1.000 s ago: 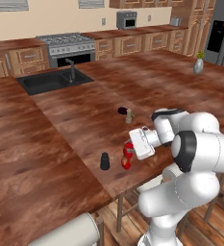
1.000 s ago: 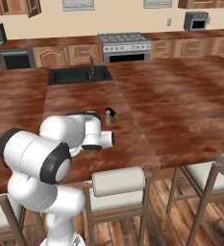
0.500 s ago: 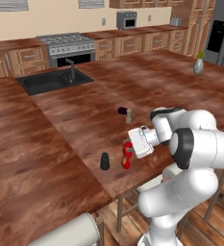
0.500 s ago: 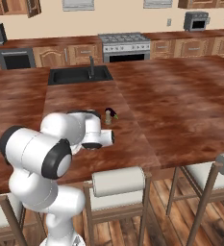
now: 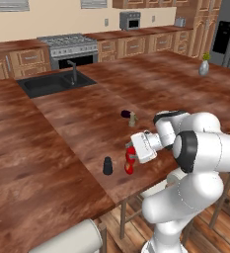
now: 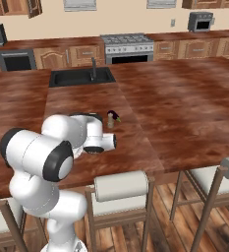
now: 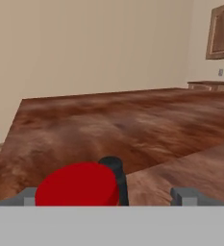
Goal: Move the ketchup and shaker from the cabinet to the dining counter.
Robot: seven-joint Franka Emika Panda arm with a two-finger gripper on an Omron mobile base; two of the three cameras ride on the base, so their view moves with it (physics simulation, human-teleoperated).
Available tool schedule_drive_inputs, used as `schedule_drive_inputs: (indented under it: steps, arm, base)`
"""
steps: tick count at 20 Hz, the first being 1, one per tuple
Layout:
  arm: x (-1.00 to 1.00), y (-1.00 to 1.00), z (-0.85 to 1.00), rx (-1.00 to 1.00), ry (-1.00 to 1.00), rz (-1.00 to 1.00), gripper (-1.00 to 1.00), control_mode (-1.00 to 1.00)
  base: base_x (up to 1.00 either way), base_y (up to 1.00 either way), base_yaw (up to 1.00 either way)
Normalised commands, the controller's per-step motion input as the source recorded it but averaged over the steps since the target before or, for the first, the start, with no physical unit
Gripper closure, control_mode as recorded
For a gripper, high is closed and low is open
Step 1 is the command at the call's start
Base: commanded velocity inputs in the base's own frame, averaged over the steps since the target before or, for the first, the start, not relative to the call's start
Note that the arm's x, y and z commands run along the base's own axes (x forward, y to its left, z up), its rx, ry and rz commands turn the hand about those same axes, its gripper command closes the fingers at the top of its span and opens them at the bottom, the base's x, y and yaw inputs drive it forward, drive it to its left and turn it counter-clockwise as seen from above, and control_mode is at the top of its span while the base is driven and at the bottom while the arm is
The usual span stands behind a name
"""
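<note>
Two small containers stand at lower centre of the left base view: a red squeeze ketchup bottle and a black cylindrical shaker, on the glossy reddish-brown dining counter. Spread wide, the gripper fingers flank the bottle.

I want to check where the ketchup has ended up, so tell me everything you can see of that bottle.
The ketchup is a small red squeeze bottle, plastic by its look, standing upright near the front edge of the dining counter. The black shaker stands beside it, apart. The gripper is at the bottle's top, fingers spread either side; whether they touch it cannot be told. In the hand view its red top sits between the fingertips.
</note>
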Motion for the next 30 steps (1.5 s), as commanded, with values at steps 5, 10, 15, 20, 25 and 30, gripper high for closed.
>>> schedule_drive_inputs:
  steps: [5, 10, 15, 20, 25, 30]
  arm:
    - [-0.01, 0.0, -0.08, 0.0, 0.0, 0.0, -1.0, -1.0]
    - [0.0, 0.0, 0.0, 0.0, 0.0, 0.0, -1.0, -1.0]
    - [-0.01, 0.0, 0.0, 0.0, 0.0, 0.0, -1.0, -1.0]
    - [-0.06, 0.02, 0.0, 0.0, 0.0, 0.0, -1.0, -1.0]
    - [-0.03, 0.04, 0.0, 0.0, 0.0, 0.0, -1.0, -1.0]
    - [-0.02, 0.0, 0.03, 0.0, 0.0, 0.0, -1.0, -1.0]
  base:
    - [0.0, 0.0, 0.0]
    - [0.0, 0.0, 0.0]
    - [0.0, 0.0, 0.0]
    - [0.0, 0.0, 0.0]
    - [0.0, 0.0, 0.0]
    - [0.0, 0.0, 0.0]
